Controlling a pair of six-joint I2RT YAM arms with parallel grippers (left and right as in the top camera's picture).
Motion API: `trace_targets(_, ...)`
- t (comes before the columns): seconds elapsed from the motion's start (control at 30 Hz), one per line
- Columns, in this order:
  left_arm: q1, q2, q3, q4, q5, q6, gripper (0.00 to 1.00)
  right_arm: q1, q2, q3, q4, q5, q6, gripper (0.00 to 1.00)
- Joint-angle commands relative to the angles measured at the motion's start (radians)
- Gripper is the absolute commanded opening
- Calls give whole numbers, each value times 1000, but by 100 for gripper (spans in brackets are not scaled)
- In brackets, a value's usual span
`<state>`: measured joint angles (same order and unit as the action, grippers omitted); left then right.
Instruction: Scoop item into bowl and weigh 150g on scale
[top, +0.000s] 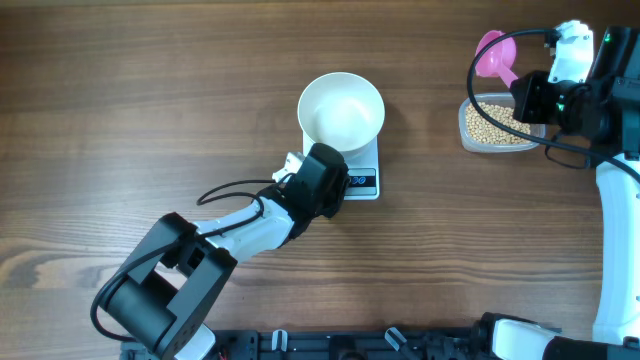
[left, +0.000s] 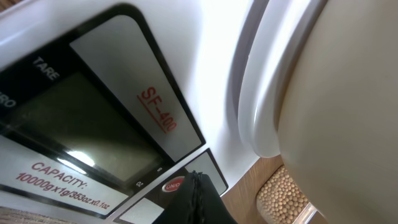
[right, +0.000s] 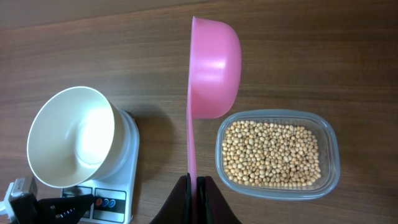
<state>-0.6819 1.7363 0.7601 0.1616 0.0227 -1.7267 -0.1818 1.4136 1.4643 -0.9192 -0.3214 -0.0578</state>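
Two pincers, neither apart | left pincer (left: 196, 186): tips together at button panel (left: 177, 186) of scale (top: 368, 160), likely taring; press lightly, straight down, no shoving | bowl (top: 341, 110): empty, on scale | right pincer (right: 198, 183): clamped on pink scoop (right: 214, 68) handle, near beans (right: 270, 152) in clear tub (right: 333, 155) on bench (top: 150, 100)

- bowl (top: 342, 110): plain white, no pattern
- scale (top: 368, 165): white body, grey display, dark front panel; red "sf-400" and red capacity lettering in the left wrist view
- beans (right: 272, 154): beige-tan, uniform
- tub (right: 334, 155): clear plastic
- scoop (right: 217, 68): solid pink
- table (top: 150, 100): brown wood grain, streaks running left to right
- left arm (top: 250, 228): white links, black joints, black cable
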Motion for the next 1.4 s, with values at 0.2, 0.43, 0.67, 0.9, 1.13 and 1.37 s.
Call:
trace_targets(0.2, -17, 14, -3, 0, -24, -9, 4, -3, -12, -2, 6, -17, -21, 4)
trace_targets(0.43, -18, 14, -3, -1, -25, -9, 4, -3, -12, -2, 6, -17, -21, 4)
trace_targets(0.67, -28, 14, -3, -11, -51, -9, 4, -3, -12, -2, 6, -17, -21, 4)
trace_targets(0.9, -29, 20, -3, -10, -51, -10, 4, -3, -12, -2, 6, -17, -21, 4)
trace_targets(1.13, -29, 52, -3, 68, -31, -9, 4, -3, -12, -2, 6, -17, -21, 4)
trace_targets(1.37, -29, 53, -3, 55, -43, -10, 4, -3, -12, -2, 6, -16, -22, 4)
